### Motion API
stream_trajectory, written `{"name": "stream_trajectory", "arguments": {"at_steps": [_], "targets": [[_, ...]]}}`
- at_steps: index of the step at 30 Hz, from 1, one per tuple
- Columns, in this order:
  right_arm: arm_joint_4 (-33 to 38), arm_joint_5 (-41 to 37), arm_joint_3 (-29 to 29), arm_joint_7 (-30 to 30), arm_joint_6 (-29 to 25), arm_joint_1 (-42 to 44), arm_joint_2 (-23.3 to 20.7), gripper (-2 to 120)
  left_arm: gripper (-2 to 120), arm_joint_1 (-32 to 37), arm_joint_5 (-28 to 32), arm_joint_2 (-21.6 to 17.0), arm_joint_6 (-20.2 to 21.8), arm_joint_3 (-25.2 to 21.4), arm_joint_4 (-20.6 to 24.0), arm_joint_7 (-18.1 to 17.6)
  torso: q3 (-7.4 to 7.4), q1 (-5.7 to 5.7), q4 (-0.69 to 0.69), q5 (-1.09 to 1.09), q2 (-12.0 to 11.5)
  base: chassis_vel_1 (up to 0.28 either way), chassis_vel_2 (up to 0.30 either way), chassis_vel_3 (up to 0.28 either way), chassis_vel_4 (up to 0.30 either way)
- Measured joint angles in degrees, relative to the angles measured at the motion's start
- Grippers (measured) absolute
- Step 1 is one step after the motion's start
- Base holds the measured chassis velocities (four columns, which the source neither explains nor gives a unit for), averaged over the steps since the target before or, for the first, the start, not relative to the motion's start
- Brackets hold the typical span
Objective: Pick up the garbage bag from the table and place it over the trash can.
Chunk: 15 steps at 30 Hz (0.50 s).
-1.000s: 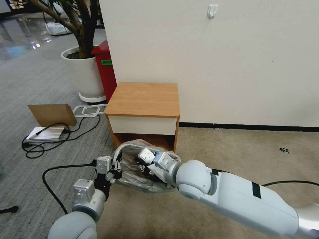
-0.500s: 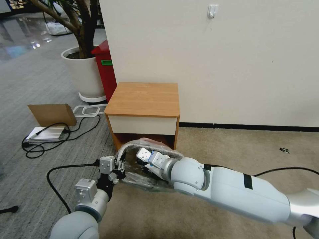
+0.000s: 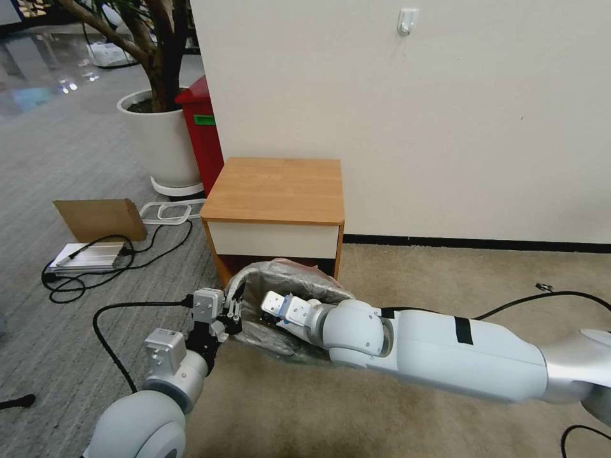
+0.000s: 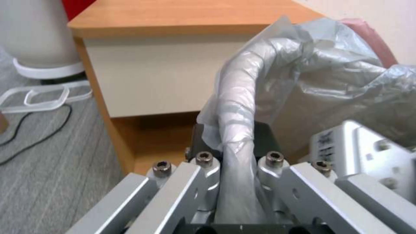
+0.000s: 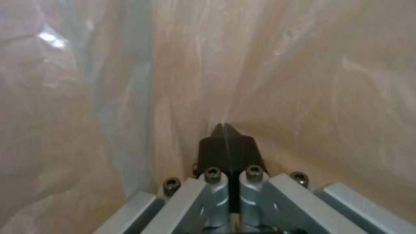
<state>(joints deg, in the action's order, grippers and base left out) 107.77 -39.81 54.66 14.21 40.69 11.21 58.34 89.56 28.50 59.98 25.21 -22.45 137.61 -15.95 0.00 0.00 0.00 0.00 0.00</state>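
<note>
Low in the centre of the head view, the garbage bag (image 3: 289,280) sits draped over the trash can (image 4: 238,107) on the carpet, right in front of the desk (image 3: 277,189), whose top is bare. The left hand (image 3: 230,313), lower left of centre, is clamped on the bag-wrapped rim, and the left wrist view shows the film pinched against that rolled edge between its closed fingers (image 4: 203,162). The right hand (image 5: 224,127) is plunged inside the bag, fingertips pressed together and seemingly grasping nothing, nose against the plastic wall. Here's the danger as I read it: that thin film is stretched tight at the tips, so a harder push could tear it or drag the pink-red edge (image 3: 299,266) off the far rim. A sideways shove might also tip the light can towards the desk.
</note>
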Motion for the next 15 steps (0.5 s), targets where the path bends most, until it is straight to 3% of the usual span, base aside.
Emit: {"name": "stream_trajectory", "arguments": {"at_steps": [15], "targets": [[-4.1, -4.9, 0.6, 4.0, 0.0, -0.7, 2.8, 0, 6, -1.5, -1.5, -0.7, 0.0, 0.6, 0.9, 1.9, 0.0, 0.0, 0.0, 0.0, 0.0, 0.0, 0.0, 0.0, 0.0]]}}
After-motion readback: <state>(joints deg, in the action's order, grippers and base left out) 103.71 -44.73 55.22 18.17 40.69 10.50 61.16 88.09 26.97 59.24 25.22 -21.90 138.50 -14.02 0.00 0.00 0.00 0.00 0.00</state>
